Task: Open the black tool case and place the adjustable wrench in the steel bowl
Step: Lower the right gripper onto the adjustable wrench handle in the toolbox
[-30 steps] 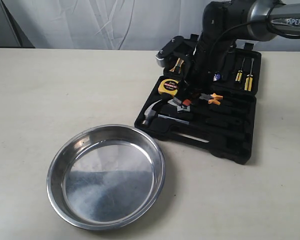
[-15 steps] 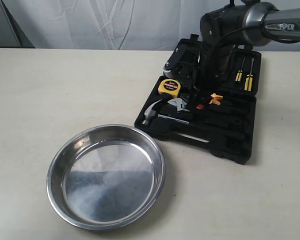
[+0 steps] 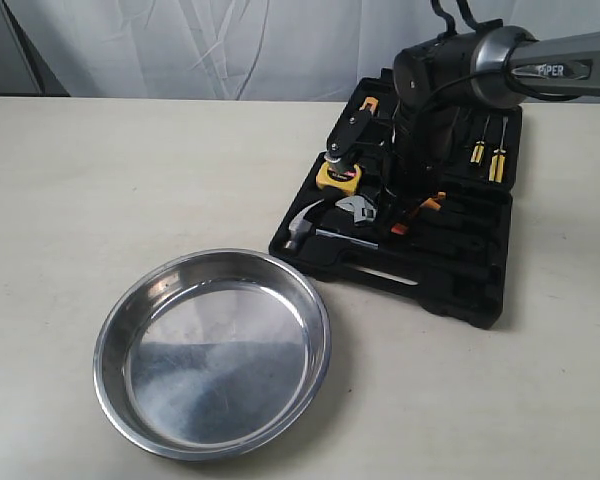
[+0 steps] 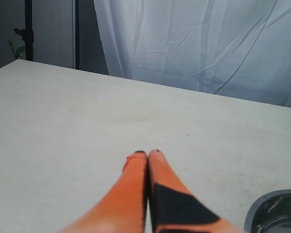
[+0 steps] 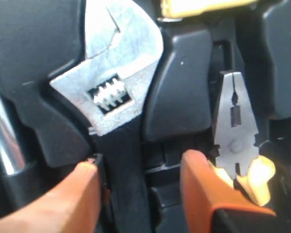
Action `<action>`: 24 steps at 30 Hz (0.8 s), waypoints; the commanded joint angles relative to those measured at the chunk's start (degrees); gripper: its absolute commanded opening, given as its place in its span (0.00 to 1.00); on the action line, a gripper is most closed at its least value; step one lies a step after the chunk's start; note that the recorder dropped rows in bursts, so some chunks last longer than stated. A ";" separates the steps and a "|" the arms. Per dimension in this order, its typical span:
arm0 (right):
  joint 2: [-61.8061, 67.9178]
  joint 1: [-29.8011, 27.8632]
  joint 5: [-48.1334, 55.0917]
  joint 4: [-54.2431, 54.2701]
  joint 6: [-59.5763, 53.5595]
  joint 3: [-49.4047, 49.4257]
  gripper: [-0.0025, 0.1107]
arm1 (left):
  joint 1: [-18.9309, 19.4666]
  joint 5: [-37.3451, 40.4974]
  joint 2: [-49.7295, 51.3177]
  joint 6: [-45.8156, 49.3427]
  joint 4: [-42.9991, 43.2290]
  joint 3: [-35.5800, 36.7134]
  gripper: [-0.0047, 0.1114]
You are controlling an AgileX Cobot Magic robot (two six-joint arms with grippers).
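Observation:
The black tool case (image 3: 450,285) lies open at the right of the table, its tools in their slots. The adjustable wrench (image 3: 358,207) rests in its slot; its silver head (image 5: 114,77) and black handle (image 5: 123,189) fill the right wrist view. My right gripper (image 5: 140,167) is open, low over the case, with one orange finger on each side of the handle. The steel bowl (image 3: 212,350) stands empty at the front left. My left gripper (image 4: 148,154) is shut on nothing above bare table, and the bowl's rim (image 4: 276,213) shows beside it.
A claw hammer (image 3: 302,228) lies in the case beside the wrench. The yellow tape measure (image 3: 337,176) and orange-handled pliers (image 5: 235,131) sit close to my right gripper. Yellow screwdrivers (image 3: 488,152) are in the lid. A white curtain (image 3: 230,45) hangs behind the table.
My right arm has come down into the case and the wrist has tilted, bringing the open fingers astride the wrench handle. The wrench, case and bowl have not moved.

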 commanded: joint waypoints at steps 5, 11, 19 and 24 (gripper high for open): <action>2.51 -0.14 -1.37 -0.70 0.08 0.39 0.21 | -0.37 -0.36 0.29 -0.25 0.26 -0.12 0.04; 3.66 -0.14 -1.37 -1.63 -1.20 0.39 0.19 | -0.37 -0.36 0.29 -0.25 0.26 -0.12 0.04; 6.30 -0.14 -0.49 -6.20 -1.20 0.39 0.19 | -0.37 -0.36 0.29 -0.25 0.26 -0.12 0.04; 6.79 -0.14 -0.27 -7.84 -1.20 0.39 0.24 | -0.37 -0.36 0.29 -0.25 0.26 -0.12 0.04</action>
